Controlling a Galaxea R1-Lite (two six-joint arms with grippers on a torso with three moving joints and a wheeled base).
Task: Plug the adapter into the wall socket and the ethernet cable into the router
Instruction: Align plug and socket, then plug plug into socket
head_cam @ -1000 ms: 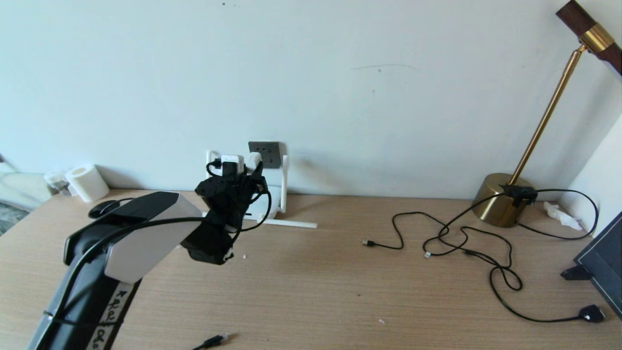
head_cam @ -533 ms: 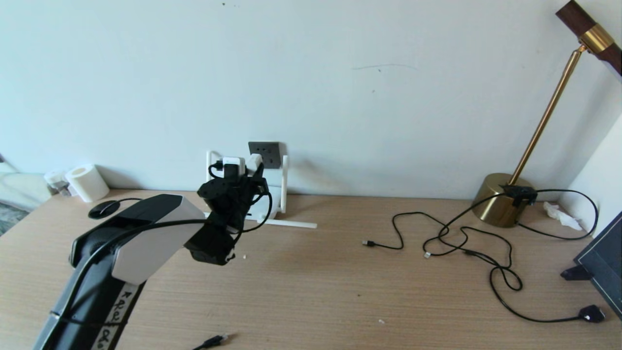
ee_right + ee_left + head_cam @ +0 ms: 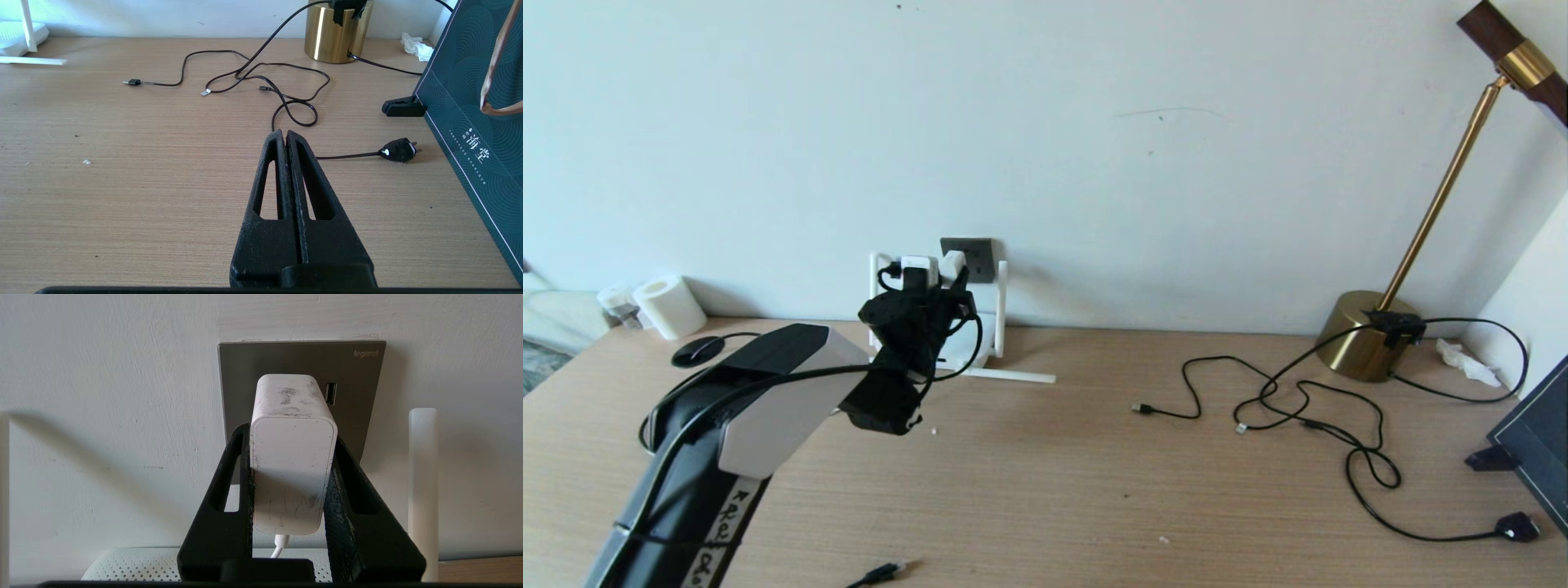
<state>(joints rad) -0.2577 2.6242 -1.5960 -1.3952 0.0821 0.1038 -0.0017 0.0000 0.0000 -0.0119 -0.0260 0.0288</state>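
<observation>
Cable end lay nearest, at the bottom edge of the head view left of centre, a black plug that was probably the ethernet cable, untouched and well apart from both arms. The right gripper was out of the head view; its own camera showed its fingers pressed together on nothing, parked above the desk short of a tangle of thin black leads. Left of centre in the head view, the left gripper was clamped on the adapter, one finger on each side, the white cord hanging from its underside. In the left wrist view the adapter sat in mid-frame with its nose against, or just short of, the socket, covering the plate's middle; the prongs were hidden, so seating could not be judged. The step in hand looked like the first one, pushing the adapter home. The next move likely called for a straight press toward the wall, then release. The router lay beneath the socket, an antenna upright just beside it.
</observation>
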